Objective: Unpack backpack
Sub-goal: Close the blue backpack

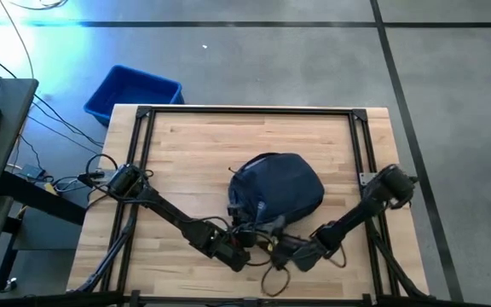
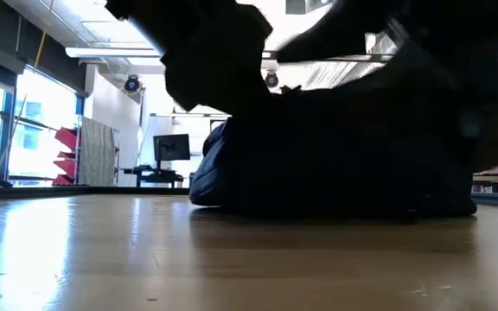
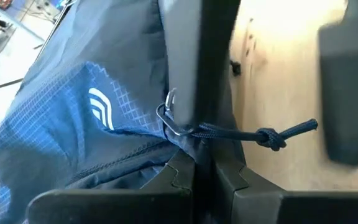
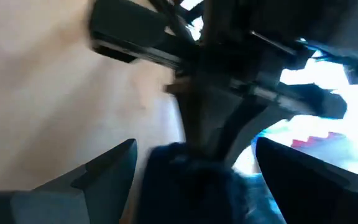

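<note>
your left gripper has its jaws pressed together on the zipper pull of the backpack, cord trailing beside them. your right gripper stands spread around backpack fabric. judge unpacking barely begun: nothing removed yet

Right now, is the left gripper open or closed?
Closed: the left gripper has its fingers pressed together over the zipper pull of the backpack, its knotted cord trailing out.

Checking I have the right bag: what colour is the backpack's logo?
White, on the navy backpack; logo shows best in the left wrist view.
</note>
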Action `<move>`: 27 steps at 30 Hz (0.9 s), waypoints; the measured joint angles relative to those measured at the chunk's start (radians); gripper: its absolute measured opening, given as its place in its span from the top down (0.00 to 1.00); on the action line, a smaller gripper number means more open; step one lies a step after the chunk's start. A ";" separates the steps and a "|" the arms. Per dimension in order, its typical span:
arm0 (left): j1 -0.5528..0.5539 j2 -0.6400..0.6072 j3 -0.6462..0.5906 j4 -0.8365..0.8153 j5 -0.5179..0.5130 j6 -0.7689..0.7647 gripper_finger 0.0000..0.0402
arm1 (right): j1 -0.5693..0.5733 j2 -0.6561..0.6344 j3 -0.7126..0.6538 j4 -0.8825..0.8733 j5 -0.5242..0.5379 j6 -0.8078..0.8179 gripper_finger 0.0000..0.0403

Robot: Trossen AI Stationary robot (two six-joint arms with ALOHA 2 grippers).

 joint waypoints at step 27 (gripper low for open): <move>-0.002 0.002 0.001 -0.002 0.017 -0.001 1.00 | 0.030 0.073 0.039 0.014 0.107 -0.040 0.98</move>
